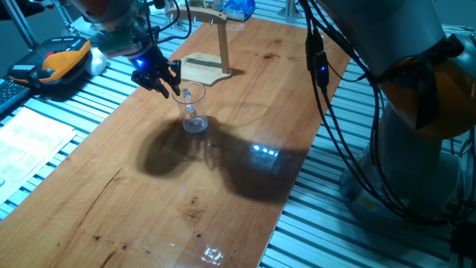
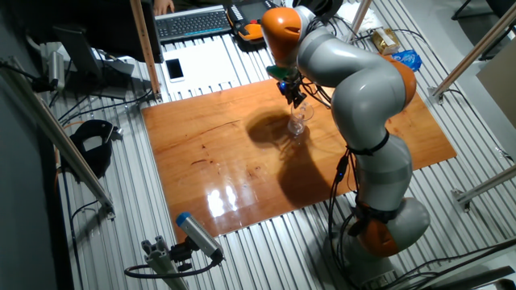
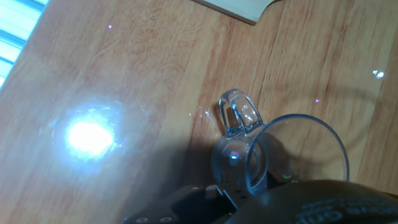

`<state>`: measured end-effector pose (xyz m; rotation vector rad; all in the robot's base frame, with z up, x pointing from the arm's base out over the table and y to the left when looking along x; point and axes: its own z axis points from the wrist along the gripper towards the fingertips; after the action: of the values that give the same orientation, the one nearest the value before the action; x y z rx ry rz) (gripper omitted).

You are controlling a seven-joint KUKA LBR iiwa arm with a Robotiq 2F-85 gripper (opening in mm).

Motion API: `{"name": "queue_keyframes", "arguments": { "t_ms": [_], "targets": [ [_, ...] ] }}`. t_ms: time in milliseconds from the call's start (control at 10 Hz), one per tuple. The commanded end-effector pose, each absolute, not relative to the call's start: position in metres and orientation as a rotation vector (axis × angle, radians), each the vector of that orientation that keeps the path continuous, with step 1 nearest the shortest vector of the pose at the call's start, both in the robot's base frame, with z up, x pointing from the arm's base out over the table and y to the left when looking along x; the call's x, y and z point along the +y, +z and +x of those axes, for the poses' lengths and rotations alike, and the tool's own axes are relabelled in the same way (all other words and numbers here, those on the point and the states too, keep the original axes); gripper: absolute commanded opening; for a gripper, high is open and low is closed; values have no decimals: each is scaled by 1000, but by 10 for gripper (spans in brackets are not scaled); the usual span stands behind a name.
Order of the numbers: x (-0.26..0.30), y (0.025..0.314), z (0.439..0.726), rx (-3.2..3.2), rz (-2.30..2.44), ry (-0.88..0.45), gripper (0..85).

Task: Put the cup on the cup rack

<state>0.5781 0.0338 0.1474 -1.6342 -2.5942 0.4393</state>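
The cup point(image 1: 192, 112) is a clear glass mug near the middle of the wooden table point(image 1: 111, 201), its base at or just above the surface. My gripper point(image 1: 172, 86) is at its rim from the left. In the hand view the dark fingers point(image 3: 199, 202) close over the near wall of the cup point(image 3: 280, 155), with the handle point(image 3: 239, 115) pointing away. The cup rack point(image 1: 221, 46) stands just behind on its flat wooden base plate point(image 1: 202, 69); a corner of that plate shows in the hand view point(image 3: 239, 9). The cup also shows in the other fixed view point(image 2: 298, 122).
An orange device point(image 1: 63, 58) and papers point(image 1: 30, 138) lie left of the table. A blue bag point(image 1: 239, 7) sits behind the rack. The arm's base and cables point(image 1: 416, 112) stand at the right. A keyboard point(image 2: 193, 22) and phone point(image 2: 174, 70) lie beyond the far edge.
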Motion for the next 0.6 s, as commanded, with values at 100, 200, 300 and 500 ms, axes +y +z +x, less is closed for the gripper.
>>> {"name": "queue_keyframes", "arguments": {
  "t_ms": [100, 200, 300, 500],
  "targets": [
    [31, 146, 575, -2609, -1612, 429, 340],
    [31, 144, 574, -2615, -1610, 426, 340],
    [33, 143, 573, -2617, -1611, 429, 340],
    [36, 141, 571, -2620, -1613, 431, 340]
  ]
}}
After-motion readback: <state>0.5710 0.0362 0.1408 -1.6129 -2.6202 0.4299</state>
